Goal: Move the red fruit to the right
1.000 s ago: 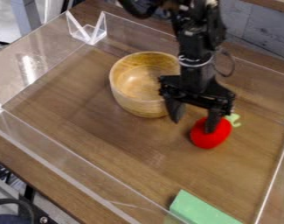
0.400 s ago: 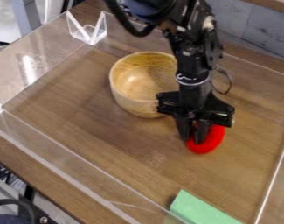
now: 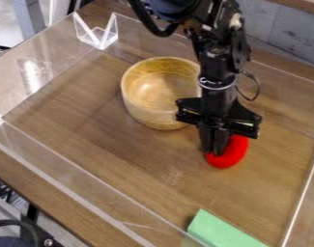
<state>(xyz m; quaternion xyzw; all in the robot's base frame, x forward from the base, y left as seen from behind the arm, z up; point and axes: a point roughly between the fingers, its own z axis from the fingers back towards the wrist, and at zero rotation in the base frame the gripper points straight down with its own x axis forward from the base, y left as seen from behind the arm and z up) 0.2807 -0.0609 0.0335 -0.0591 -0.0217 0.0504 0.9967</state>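
Since the frame a second ago my claw (image 3: 218, 150) has come down and in onto the red fruit (image 3: 226, 154); back then its fingers stood wide over the fruit, now they're drawn together against it. Looks pinched, fingers closed on the fruit's upper side, though the black fingers hide most of the contact so I can't see how deep the bite is. Fruit is on the tabletop (image 3: 101, 135), to the near right of the wooden bowl (image 3: 157, 92) and apart from it, with the green block (image 3: 224, 232) well apart, nearer the camera. Fruit shape looks a bit different in view too, its green leafy bit showing a second ago and now out of sight behind the claw. For the task: reach looks done, grasp just made, the move right not done. Next I'd lift slightly, check it comes along, then carry right and let go. Risk: round thing, grip maybe shallow, could squirt out or roll. Bowl isn't on the rightward path, so my judgement is low collision risk there.
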